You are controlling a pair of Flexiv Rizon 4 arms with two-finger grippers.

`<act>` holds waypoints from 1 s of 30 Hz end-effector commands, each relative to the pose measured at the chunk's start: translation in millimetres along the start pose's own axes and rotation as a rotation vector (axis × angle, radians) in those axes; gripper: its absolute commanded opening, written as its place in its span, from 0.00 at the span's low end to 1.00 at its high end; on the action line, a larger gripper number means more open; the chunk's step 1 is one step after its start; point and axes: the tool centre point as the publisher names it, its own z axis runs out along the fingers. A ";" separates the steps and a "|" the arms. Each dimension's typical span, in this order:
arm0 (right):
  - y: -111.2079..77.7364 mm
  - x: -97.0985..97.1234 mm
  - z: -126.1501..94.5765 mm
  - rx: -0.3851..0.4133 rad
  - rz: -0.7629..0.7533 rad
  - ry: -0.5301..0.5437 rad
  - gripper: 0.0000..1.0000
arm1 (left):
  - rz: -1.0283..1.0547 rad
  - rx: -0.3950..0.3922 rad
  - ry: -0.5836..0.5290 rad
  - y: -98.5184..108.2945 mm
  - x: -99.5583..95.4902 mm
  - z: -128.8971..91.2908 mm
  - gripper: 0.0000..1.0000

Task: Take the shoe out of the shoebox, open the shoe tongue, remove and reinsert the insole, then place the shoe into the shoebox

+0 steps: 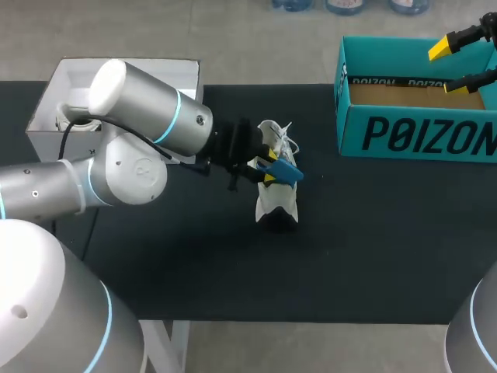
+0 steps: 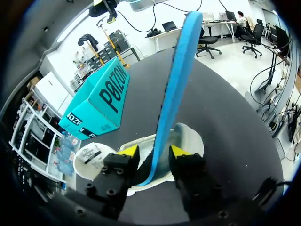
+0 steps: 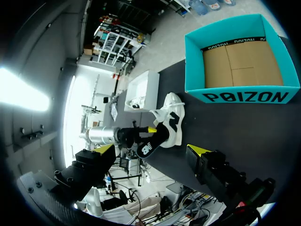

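Observation:
A white shoe lies on the black table, left of the teal shoebox. A blue insole sticks up out of the shoe, its lower end inside. My left gripper is at the shoe's opening, its fingers on either side of the insole; a gap shows on one side, so it is open. In the head view the left gripper sits over the shoe's middle. My right gripper hangs open above the shoebox's far right corner. The shoebox holds only brown card.
An open white box stands at the table's back left, behind my left arm. Bare black table surface stretches in front of the shoe and the shoebox.

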 end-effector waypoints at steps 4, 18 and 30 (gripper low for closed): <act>-0.7 -0.1 0.3 -0.001 0.001 -0.002 1.00 | 0.016 0.009 0.023 -3.9 5.1 -1.5 0.00; -0.7 -0.1 0.3 -0.001 0.001 -0.002 1.00 | 0.042 -0.064 -0.034 27.8 -7.1 16.8 0.00; -0.7 -0.1 0.3 -0.001 0.001 -0.002 1.00 | 0.060 0.024 -0.029 -3.0 5.0 -2.5 0.49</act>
